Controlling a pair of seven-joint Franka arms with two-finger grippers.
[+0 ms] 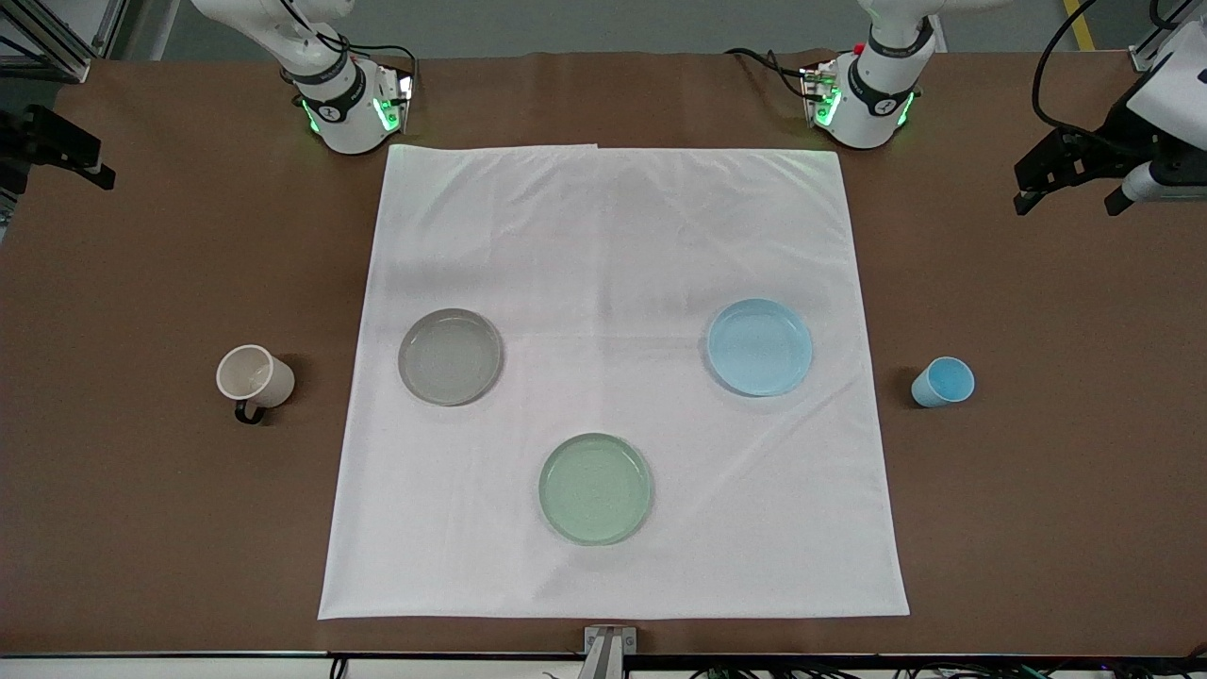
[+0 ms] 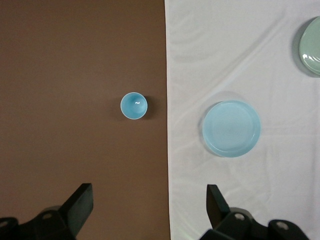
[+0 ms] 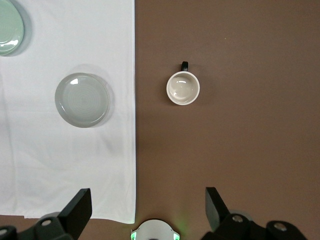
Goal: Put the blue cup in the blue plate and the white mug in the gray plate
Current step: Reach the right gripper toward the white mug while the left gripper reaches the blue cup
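Small light blue handleless cup [image 1: 942, 382] on bare brown table toward left arm's end, beside round light blue plate [image 1: 760, 346] on the cloth; cream-white mug with black loop handle [image 1: 255, 379] toward right arm's end, beside round gray plate [image 1: 450, 356]. Left gripper [image 2: 150, 207] high over the cup's end of the table, right gripper [image 3: 148, 210] high over the mug's: jaws wide, empty. Risks: tapered cup slipping from the pinch; mug tipping if grasped off-centre; pale green plate [image 1: 596, 488] mistaken for target.

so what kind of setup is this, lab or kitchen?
Looks like a robotics lab bench: two arm bases bolted to a brown table, a white cloth laid as workspace, and aluminum framing at the edge.
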